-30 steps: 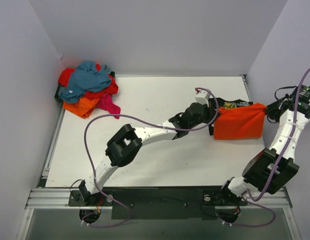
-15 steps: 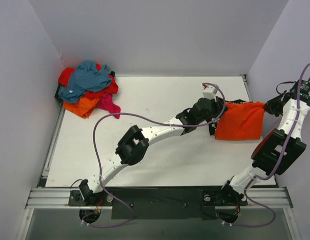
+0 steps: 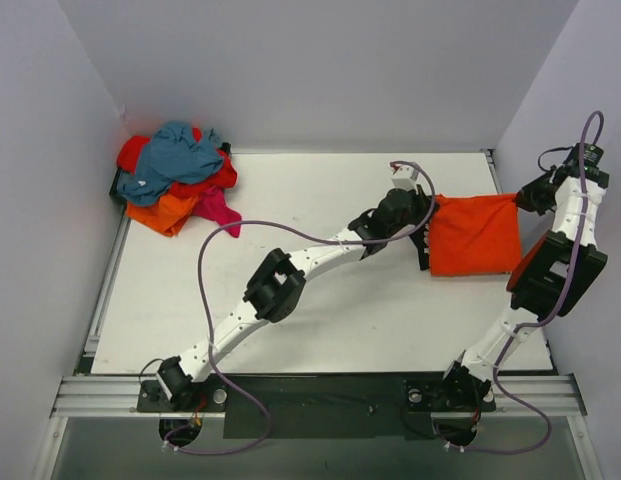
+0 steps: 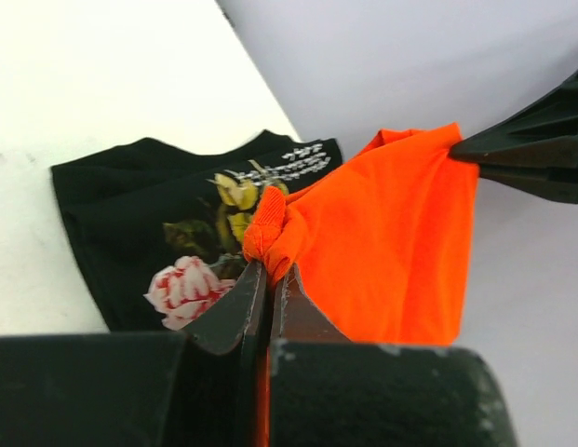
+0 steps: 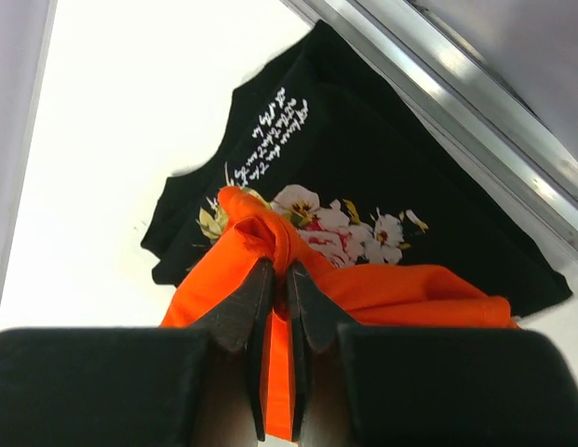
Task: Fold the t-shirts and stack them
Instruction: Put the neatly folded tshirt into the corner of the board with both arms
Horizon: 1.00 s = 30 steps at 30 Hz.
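White table (image 3: 290, 200) — orange t-shirt (image 3: 475, 235) stretched between left pincer (image 4: 268, 272) and right pincer (image 5: 280, 272).

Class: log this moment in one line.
left gripper: shut on orange t-shirt | right gripper: shut on orange t-shirt | orange t-shirt: spread over black floral t-shirt | pile: unfolded

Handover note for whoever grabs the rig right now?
Left gripper: shut on one top corner of the orange t-shirt.
Right gripper: shut on the other corner.
Shirt hangs stretched between them above the black floral t-shirt, far right of the table.
Done: black one looks folded.
Left: stack the orange on it, then the pile in the far left corner.
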Each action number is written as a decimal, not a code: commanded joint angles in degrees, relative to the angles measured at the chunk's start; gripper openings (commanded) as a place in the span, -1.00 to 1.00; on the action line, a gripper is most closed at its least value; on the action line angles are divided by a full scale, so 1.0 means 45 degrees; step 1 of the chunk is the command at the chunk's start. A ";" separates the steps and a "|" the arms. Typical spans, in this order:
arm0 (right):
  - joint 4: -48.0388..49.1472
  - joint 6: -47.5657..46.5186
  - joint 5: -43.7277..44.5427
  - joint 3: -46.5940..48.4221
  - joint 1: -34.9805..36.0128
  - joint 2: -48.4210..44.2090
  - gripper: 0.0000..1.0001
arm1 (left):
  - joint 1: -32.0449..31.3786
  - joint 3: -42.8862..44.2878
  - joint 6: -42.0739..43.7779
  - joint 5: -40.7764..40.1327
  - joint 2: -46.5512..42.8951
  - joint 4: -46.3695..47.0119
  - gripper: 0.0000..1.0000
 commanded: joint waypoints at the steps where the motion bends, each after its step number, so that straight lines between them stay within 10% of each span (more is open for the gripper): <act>1: 0.0668 0.0150 0.0481 0.1193 -0.0060 0.1068 -1.00 | 0.0254 0.0978 -0.0108 -0.0392 0.0584 0.1064 -1.00; 3: 0.0707 0.0170 0.0539 0.1429 0.0018 0.1420 -0.88 | 0.0430 0.1544 -0.0499 -0.0334 0.1152 0.1201 -0.83; 5: 0.0687 0.0151 0.0908 0.1508 0.0174 0.1559 -0.16 | 0.0528 0.1761 -0.0792 -0.0256 0.1465 0.1376 -0.12; 7: 0.0668 -0.0121 0.1415 0.1527 0.0428 0.1501 0.06 | 0.0548 0.1605 -0.0832 -0.0197 0.1408 0.1572 0.34; 25: 0.1624 -0.1099 0.2611 -0.3584 0.3199 -0.3360 -0.20 | 0.1718 -0.6314 -0.0168 0.0975 -0.5517 0.1221 0.25; 30: 0.3146 -0.1314 0.2531 -0.5931 0.4743 -0.5956 0.27 | 0.2480 -1.0947 0.0338 0.0899 -0.9349 0.1221 0.43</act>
